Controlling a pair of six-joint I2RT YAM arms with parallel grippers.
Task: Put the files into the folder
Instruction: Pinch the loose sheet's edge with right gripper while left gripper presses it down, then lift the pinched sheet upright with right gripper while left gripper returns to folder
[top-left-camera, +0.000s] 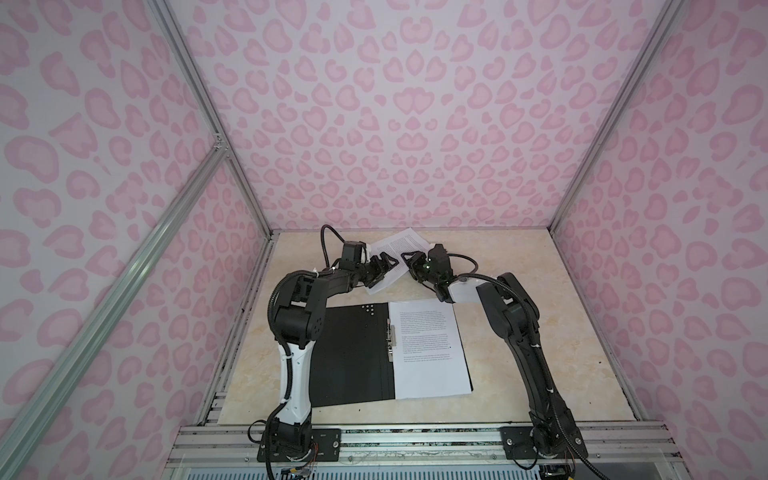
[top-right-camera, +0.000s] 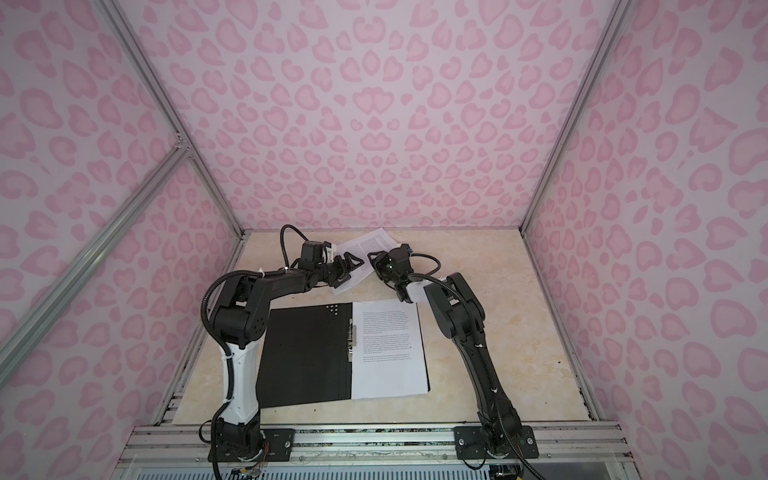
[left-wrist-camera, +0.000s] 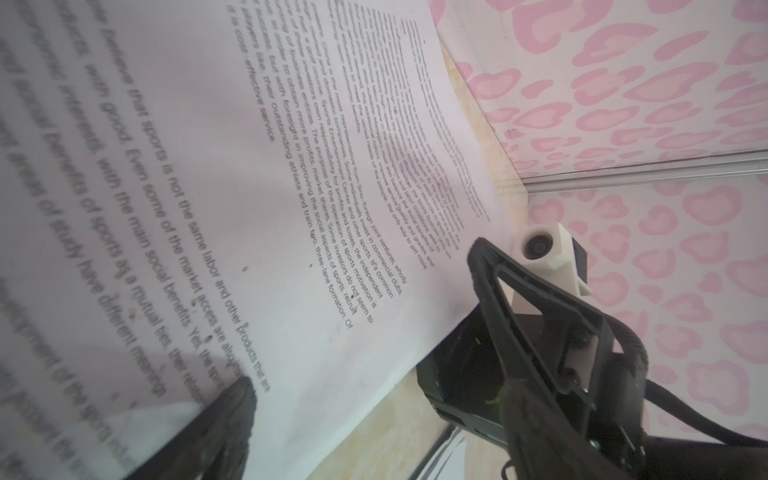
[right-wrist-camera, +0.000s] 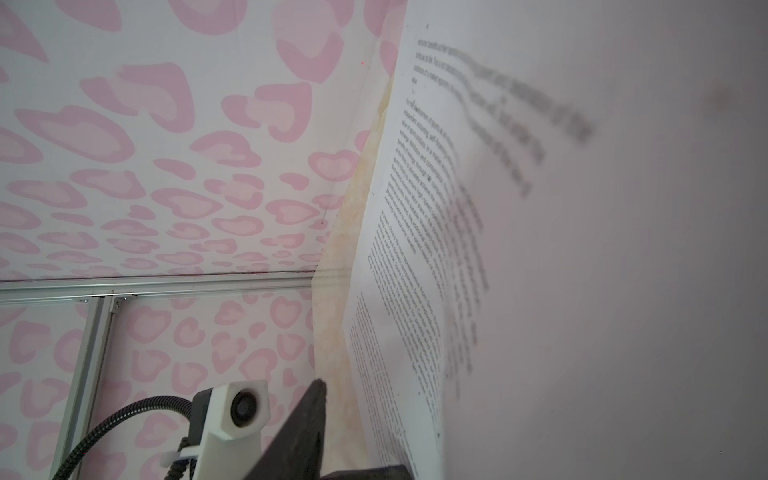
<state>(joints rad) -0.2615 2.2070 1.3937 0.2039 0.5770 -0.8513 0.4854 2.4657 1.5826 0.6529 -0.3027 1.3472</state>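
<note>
nearest, the folder (top-left-camera: 353, 357) lies open and flat on the beige marbled tabletop (top-left-camera: 496, 353), black inside facing up, its metal spine clip (top-left-camera: 391, 340) running down the middle. a stack of printed sheets (top-left-camera: 432, 353) covers its right half, alongside the clip. beyond it, near the back wall (top-left-camera: 415, 124), loose printed sheets (top-left-camera: 401, 243) lie askew, and both arms meet over them. the left gripper (top-left-camera: 381, 270) has its jaws spread wide; in its wrist view one fingertip (left-wrist-camera: 232, 411) lies against the top sheet. the right gripper (top-left-camera: 409, 266) faces it; its wrist view shows one finger (right-wrist-camera: 307, 419) beside a close, blurred sheet, the other finger hidden, so i cannot tell whether it pinches.
</note>
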